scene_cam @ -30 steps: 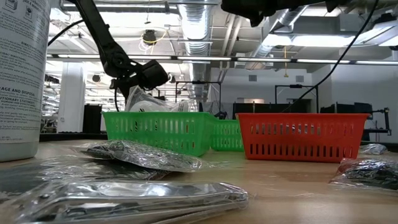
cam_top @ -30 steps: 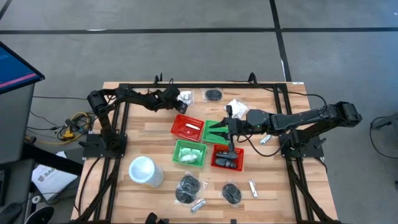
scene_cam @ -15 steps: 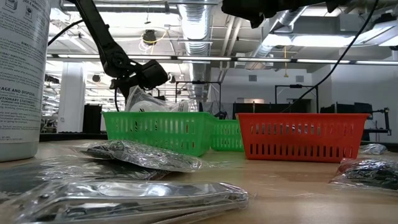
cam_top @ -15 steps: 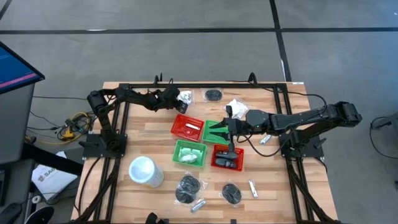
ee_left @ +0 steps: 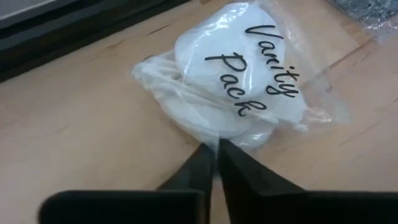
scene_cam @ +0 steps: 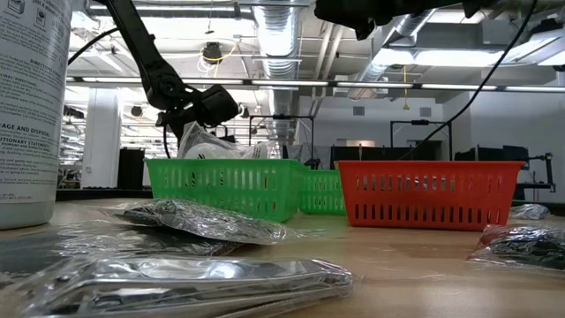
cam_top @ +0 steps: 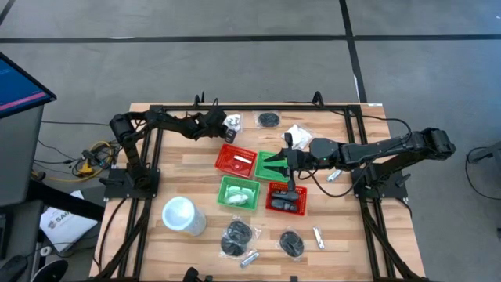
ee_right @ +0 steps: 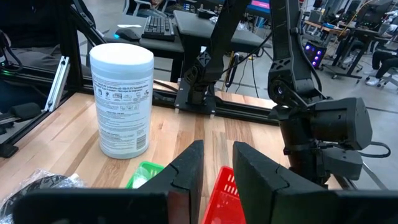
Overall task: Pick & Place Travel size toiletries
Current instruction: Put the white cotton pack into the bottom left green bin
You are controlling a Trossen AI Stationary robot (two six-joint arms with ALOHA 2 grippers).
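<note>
Glossy crinkled clear plastic packet (ee_left: 239,84), matt wood table (ee_left: 74,130), seemingly plastic baskets (scene_cam: 424,193)

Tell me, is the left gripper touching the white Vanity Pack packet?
Touching. In the left wrist view, the left gripper is shut, its tips pinching the clear edge of the Vanity Pack packet.

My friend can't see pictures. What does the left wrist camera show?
The left end effector has its two dark fingers pinched together on the edge of a clear crinkly plastic packet of white items, printed "Vanity Pack", lying on the light wooden table.
</note>
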